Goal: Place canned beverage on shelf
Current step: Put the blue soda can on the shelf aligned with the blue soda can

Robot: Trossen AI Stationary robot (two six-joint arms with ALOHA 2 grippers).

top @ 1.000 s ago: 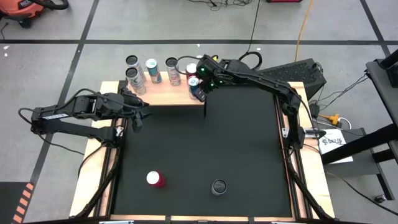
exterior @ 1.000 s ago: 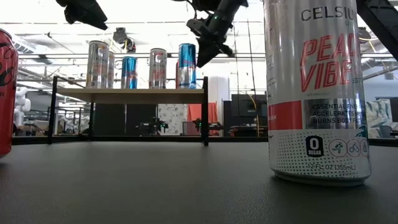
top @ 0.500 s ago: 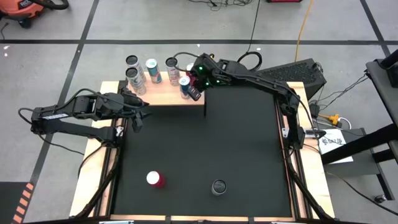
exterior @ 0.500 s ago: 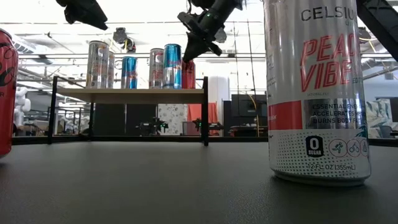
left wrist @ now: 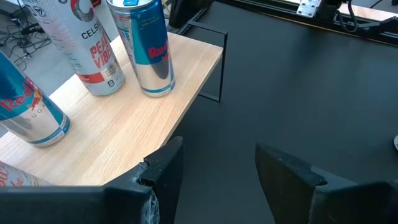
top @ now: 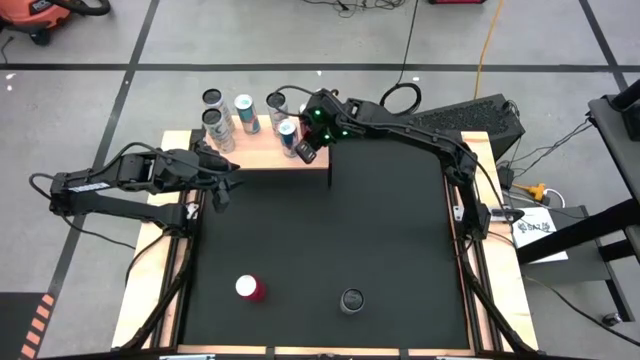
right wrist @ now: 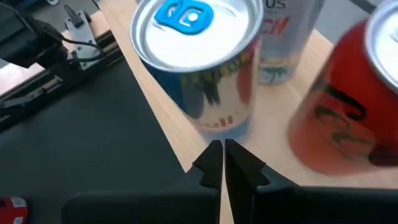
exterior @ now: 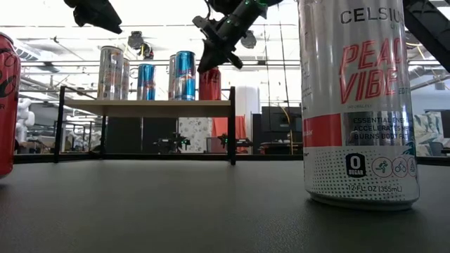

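From above we see the black table (top: 330, 240) on grey flooring, the shelf (top: 262, 152) at its far left edge carrying cans. At table height, a Celsius can (exterior: 357, 105) stands near; workshop clutter lies beyond. The left gripper (left wrist: 214, 163) hangs with fingers apart. The right gripper (right wrist: 222, 163), fingers together, hovers beside a blue can (right wrist: 198, 62) on the shelf.

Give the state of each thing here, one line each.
shelf: standing, holding cans
blue can: upright, near shelf edge
shelf's red can: upright
table's red can: upright
Celsius can: upright on table
right end effector: shut, beside blue can
left end effector: open, empty
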